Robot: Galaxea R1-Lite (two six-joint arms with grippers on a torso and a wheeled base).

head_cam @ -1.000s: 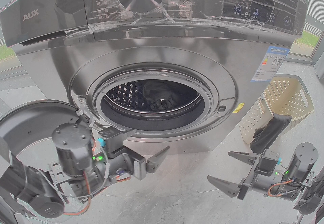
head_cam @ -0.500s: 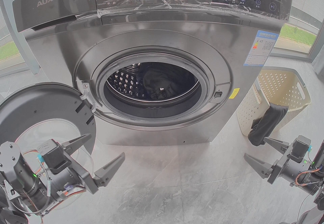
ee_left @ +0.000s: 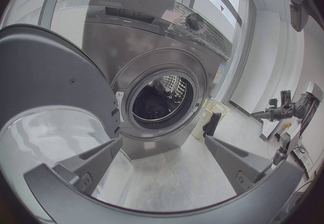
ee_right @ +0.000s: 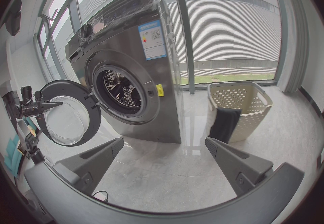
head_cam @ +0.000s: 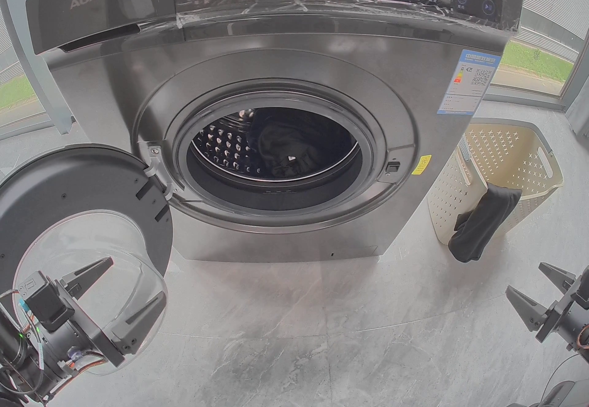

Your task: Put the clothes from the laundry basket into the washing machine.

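- The washing machine (head_cam: 276,58) is seen front-on, with its round door (head_cam: 80,193) swung wide open to the robot's left, so the drum opening is fully exposed.
- Grey floor (head_cam: 319,328) lies between both grippers and the machine.
- The laundry basket (head_cam: 540,147), cream and perforated, is set on the floor just beside the machine's right side, near the window (ee_right: 233,25).
- A dark garment (head_cam: 481,221) is draped over the basket's near rim and hangs down the outer wall.
- Dark clothes (head_cam: 288,147) are already lying inside the drum.
- From the right wrist view, the machine's side panel, the basket's inner walls and the draped garment are shown. The left gripper (ee_right: 54,103) is seen far off in front of the door glass.
- From the left wrist view, the door's inner face and glass bowl are shown close up, and the drum clothes are seen through the opening. The right gripper (ee_left: 261,113) is seen far off.
- The left gripper (head_cam: 138,277) is spread wide with nothing held. It is placed low in front of the door glass, and contact with the glass cannot be told.
- The right gripper (head_cam: 524,278) is spread wide with nothing held. It is placed low over the floor, near the hanging garment but apart from it and from the basket.
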